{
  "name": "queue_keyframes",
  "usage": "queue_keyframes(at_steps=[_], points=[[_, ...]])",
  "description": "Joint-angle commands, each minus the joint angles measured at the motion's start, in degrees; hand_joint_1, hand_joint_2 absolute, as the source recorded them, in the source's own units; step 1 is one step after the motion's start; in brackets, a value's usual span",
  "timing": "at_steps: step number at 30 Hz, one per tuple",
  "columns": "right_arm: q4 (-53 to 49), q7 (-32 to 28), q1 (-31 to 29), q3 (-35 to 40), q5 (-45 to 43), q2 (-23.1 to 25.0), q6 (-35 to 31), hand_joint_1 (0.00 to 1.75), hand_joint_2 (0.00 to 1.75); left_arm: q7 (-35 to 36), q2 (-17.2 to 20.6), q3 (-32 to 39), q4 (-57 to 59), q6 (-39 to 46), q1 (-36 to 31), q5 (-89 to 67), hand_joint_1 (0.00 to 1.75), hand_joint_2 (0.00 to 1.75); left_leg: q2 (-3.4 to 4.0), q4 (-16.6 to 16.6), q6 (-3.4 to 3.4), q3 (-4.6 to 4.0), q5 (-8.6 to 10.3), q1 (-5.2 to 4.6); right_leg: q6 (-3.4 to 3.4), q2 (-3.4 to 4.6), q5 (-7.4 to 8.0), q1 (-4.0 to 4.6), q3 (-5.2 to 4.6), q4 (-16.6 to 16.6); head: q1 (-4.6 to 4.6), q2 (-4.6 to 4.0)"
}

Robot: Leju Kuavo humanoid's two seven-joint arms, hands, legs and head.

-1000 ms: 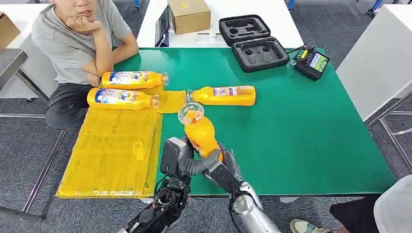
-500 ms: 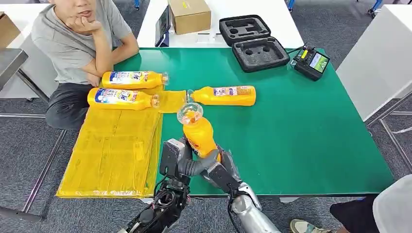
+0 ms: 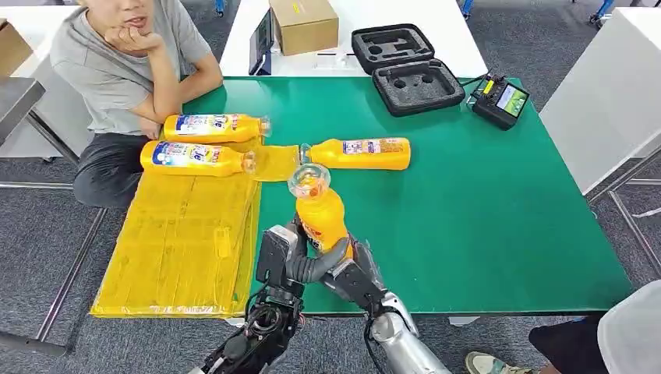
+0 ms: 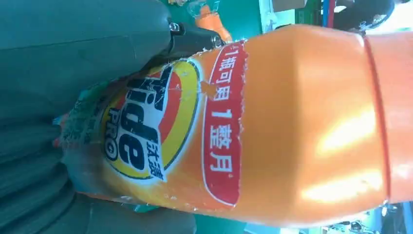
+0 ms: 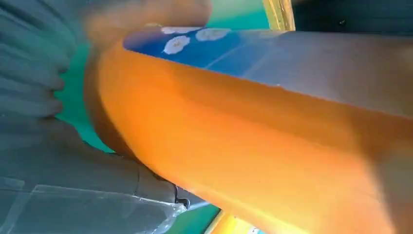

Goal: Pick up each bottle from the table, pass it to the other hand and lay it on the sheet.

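The bottle (image 3: 319,216) is standing between both hands, its long axis rising up and away from the fingers above the worktop (image 3: 483,218). The left hand (image 3: 282,261) and right hand (image 3: 355,274) are both gripping its base; the sheet (image 3: 179,241) is lying on the left hand's side.

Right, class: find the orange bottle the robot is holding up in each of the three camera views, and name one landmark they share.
Head view: the held bottle stands low at centre, cap towards the camera, between the left hand and right hand.
Left wrist view: the held bottle spans the picture, label facing the camera.
Right wrist view: its orange side runs across the picture, blurred.
Shared landmark: the green table.
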Motion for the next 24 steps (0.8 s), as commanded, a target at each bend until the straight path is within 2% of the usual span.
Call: queue_keyframes(at_steps=[1,3,5,11,24], points=[[3.21,0.02,-1.94,3.88,-0.12,0.19,1.67,0.00,1.75,0.66,0.78,-1.78,3.37,-0.78,-2.56,-0.33,1.75,1.75,0.01,0.01,-0.14,0.39,-0.17,0.08,-0.12,0.11,-0.15,0.06,0.37,-0.01,0.00,0.00],[3.42,0.02,-2.03,3.88,-0.21,0.29,1.88,0.00,1.75,0.65,0.82,-1.76,3.17,-0.83,-2.55,-0.33,1.75,1.75,0.03,-0.02,-0.09,0.22,-0.09,0.04,-0.08,0.09,-0.07,0.03,0.19,-0.01,0.00,0.00],[3.56,0.02,-2.16,3.97,-0.17,0.32,1.84,0.00,1.75,0.65,0.91,-1.77,2.87,-0.95,-2.45,-0.33,1.75,1.75,0.00,0.02,-0.18,0.58,-0.26,0.10,-0.17,0.14,-0.23,0.09,0.55,0.01,-0.02,0.00],[3.41,0.02,-2.21,4.37,-0.84,0.17,2.05,0.00,1.75,0.69,1.47,-1.67,1.80,0.06,-2.18,-1.11,1.75,1.75,0.02,-0.02,-0.07,0.16,-0.07,0.04,-0.06,0.08,-0.04,0.03,0.15,-0.02,0.00,0.00],[3.10,0.02,-1.89,4.57,-1.22,0.26,2.22,0.00,1.75,-0.34,2.56,-0.87,0.66,2.99,-2.81,-3.16,1.75,1.75,0.04,-0.02,-0.11,0.28,-0.12,0.04,-0.10,0.12,-0.10,0.03,0.25,0.00,0.00,0.00]])
